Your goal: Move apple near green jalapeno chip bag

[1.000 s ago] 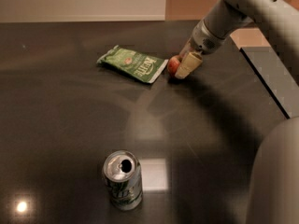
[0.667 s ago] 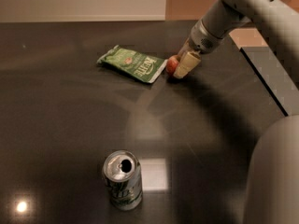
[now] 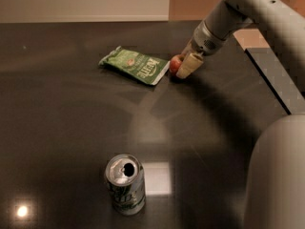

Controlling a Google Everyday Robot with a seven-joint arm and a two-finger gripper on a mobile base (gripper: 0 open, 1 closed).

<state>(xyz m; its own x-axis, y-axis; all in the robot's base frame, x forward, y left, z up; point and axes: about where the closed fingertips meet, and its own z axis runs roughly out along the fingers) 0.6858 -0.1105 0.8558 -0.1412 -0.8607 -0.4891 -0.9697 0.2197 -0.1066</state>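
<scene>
The green jalapeno chip bag (image 3: pixel 136 65) lies flat on the dark table, with white "Kettle" lettering showing. The small red apple (image 3: pixel 175 63) sits right at the bag's right end, almost touching it. My gripper (image 3: pixel 185 64) reaches down from the upper right and is opening around the apple at table level. One cream fingertip (image 3: pixel 189 66) covers the apple's right side, and the other finger is hidden behind it.
A silver-green soda can (image 3: pixel 125 184) stands upright at the front, its opened top facing up. The table's right edge (image 3: pixel 267 75) runs diagonally beside the arm. My arm's large grey body (image 3: pixel 279 175) fills the lower right.
</scene>
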